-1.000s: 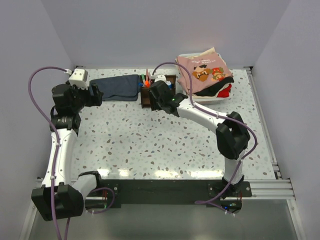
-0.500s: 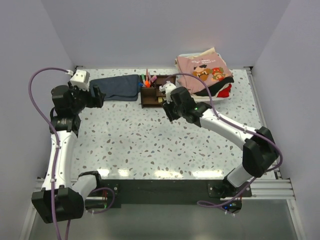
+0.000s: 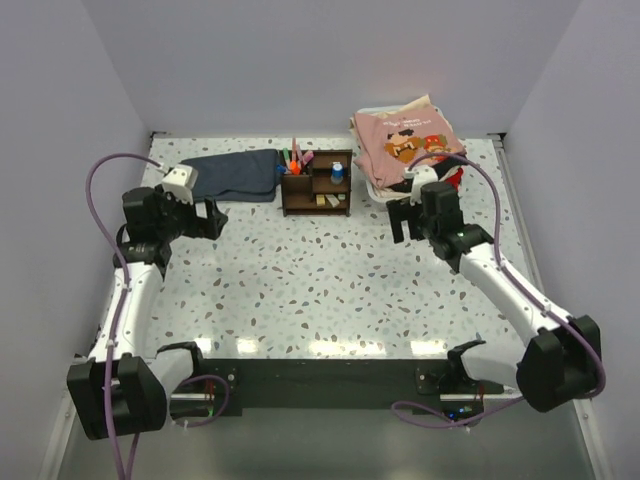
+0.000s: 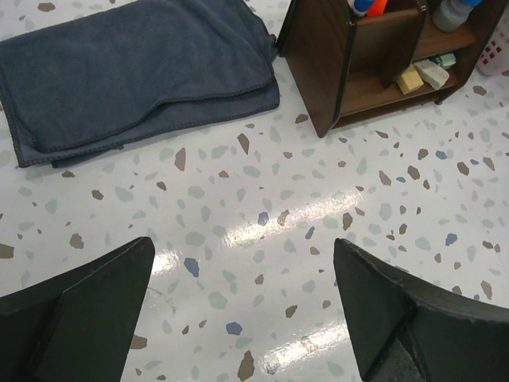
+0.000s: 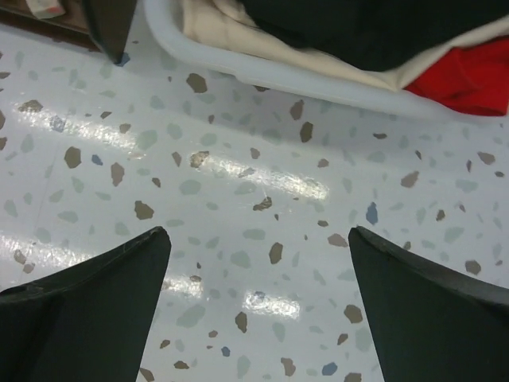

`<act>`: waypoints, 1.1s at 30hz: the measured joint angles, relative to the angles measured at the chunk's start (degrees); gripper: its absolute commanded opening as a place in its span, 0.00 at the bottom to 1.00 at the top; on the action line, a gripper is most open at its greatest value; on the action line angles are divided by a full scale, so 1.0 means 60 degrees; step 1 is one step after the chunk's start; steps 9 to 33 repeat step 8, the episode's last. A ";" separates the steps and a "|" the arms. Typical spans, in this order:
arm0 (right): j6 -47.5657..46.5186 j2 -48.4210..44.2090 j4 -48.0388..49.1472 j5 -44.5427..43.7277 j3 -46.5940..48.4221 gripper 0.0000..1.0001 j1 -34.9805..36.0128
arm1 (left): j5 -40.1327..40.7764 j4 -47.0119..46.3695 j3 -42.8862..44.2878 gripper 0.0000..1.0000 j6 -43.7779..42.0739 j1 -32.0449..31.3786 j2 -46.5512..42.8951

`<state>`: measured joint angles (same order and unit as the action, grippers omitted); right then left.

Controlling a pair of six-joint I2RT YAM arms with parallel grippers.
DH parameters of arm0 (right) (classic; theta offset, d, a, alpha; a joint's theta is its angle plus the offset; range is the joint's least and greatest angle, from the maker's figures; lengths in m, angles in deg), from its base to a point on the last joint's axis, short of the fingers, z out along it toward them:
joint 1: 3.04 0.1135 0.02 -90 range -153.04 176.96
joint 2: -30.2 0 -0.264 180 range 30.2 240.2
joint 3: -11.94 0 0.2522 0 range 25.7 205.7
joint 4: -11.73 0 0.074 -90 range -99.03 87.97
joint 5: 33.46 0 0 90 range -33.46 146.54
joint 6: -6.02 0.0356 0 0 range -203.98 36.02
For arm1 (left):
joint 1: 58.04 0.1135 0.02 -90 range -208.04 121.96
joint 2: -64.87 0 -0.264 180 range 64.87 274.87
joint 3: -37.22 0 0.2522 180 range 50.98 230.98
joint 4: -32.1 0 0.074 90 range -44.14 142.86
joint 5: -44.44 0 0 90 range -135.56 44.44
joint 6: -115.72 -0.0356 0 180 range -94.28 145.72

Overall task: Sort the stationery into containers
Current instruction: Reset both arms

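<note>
Dark brown wooden organiser (image 3: 317,192) stands at the counter's (image 3: 300,280) far edge. Pens (image 3: 294,158) stand upright in its left compartment and a blue-capped bottle (image 3: 336,172) sits upper right. Left wrist: the left fingers (image 4: 87,310) are spread wide and empty, and erasers (image 4: 412,79) lie on the organiser's lower shelf. Right wrist: the right fingers (image 5: 87,294) are wide apart and empty, near the white bin (image 5: 262,73).

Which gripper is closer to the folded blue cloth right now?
Left. The left gripper sits just on the near side of the blue cloth. The right gripper is far off beyond the wooden organiser, in front of the white bin.
</note>
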<state>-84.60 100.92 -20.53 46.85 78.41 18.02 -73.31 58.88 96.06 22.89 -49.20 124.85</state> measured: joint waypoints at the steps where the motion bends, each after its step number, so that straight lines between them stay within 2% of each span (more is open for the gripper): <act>1: 0.0004 -0.0299 -0.0018 -0.0175 -0.0153 0.99 -0.0055 | 0.0004 -0.0055 0.0000 1.00 -0.0029 -0.0004 0.0117; 8: 0.0182 -0.1705 -0.0280 -0.1002 -0.0889 0.99 -0.0160 | 0.0029 -0.0317 0.0000 1.00 -0.0390 -0.0007 0.1122; 33: 0.0182 -0.1705 -0.0280 -0.1002 -0.0889 0.99 -0.0160 | 0.0029 -0.0317 0.0000 1.00 -0.0390 -0.0007 0.1122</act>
